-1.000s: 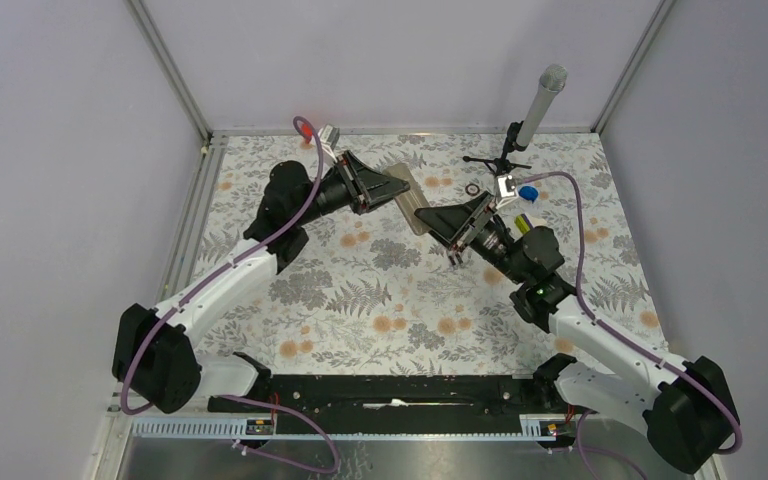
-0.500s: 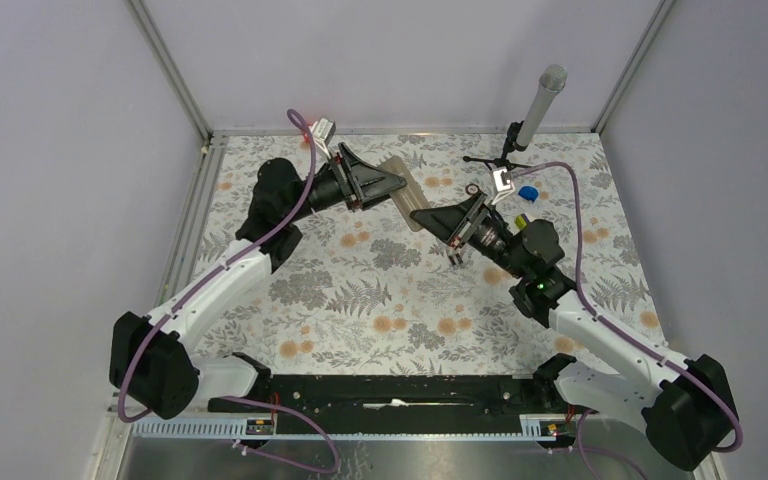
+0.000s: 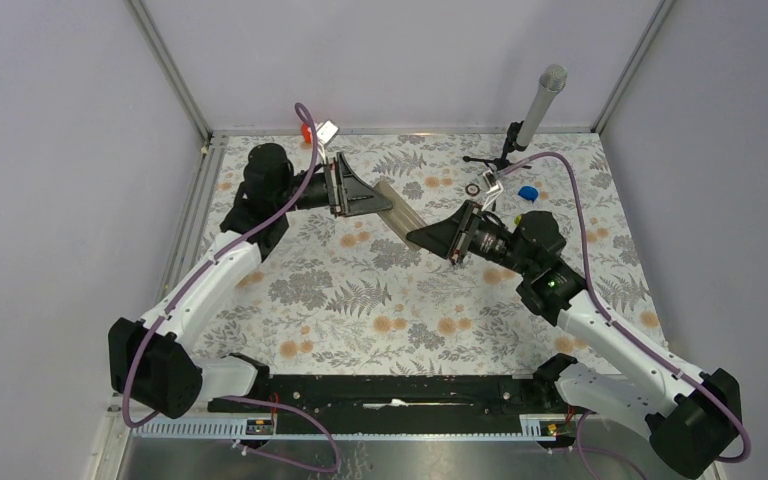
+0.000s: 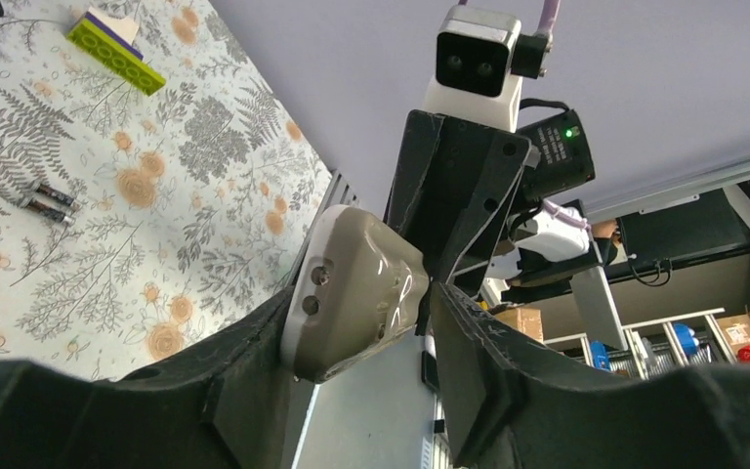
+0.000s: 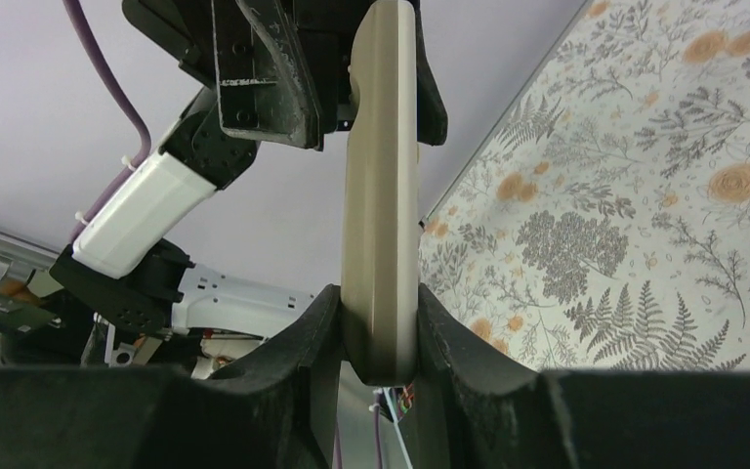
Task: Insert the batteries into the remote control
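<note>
remote control [image 3: 400, 212] hangs in the air above the floral table [image 3: 360, 310], slanted, spanning the gap between the two arms. the right jaws clamp the end nearer the arm bases, set narrow, with one finger [image 5: 303, 342] pressed on each broad face. the left jaws stand a little wider than the far end: the remote control lies against one finger [image 4: 254, 371], and a thin gap shows to the other. that end face shows two small holes. the two batteries [image 4: 44, 200] lie side by side on the table, touching, well apart from the remote control. a yellow-green bar [image 4: 117, 54] with a white end lies farther off. a small dark ring [image 3: 473, 189] and a blue object [image 3: 528, 192] sit near the right arm.
</note>
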